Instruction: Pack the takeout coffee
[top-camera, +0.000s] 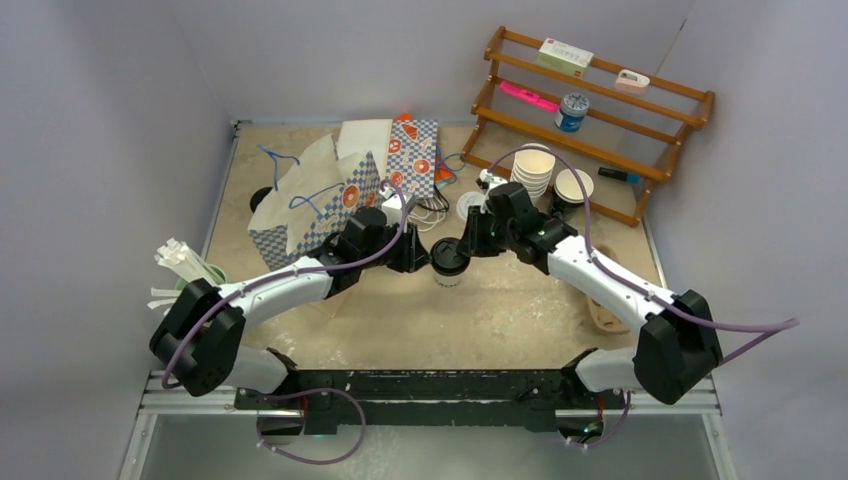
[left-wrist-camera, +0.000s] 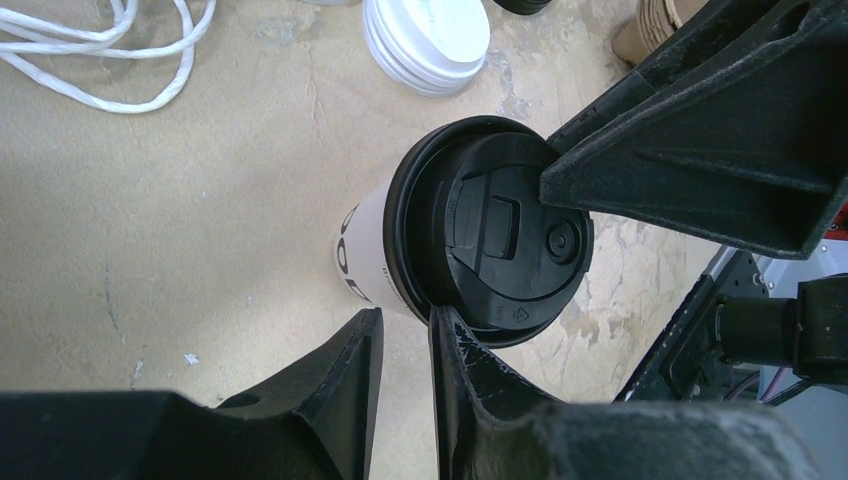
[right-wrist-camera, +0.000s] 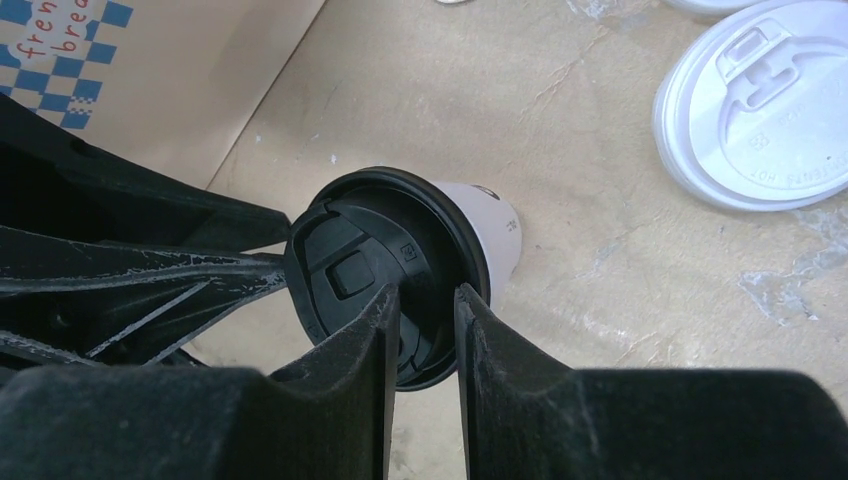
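Black arm bases sit at the near edge of a tan desk; from them two white arms reach inward and meet over the middle of the desk. A single takeout coffee stands there, a small pale paper cup upright on the bare surface, topped by a round black sip lid.

The left gripper comes at the cup from the left; its fingers stand a narrow slit apart, with bare desk showing through the slit and nothing between them; the tip of one finger sits right at the near rim of the lid.

The right gripper comes in from the opposite side; its fingers are also a little apart and lie over the edge of the lid, with the rim filling the gap between them; whether they pinch the rim or only rest above it cannot be told.

Just behind the left arm stands a blue-and-white checked paper bag; behind the cup, near it, lies a stack of loose white lids, with a coil of white cord off to its side; farther back is a stack of lidless white cups; a wooden rack stands at the far right corner.
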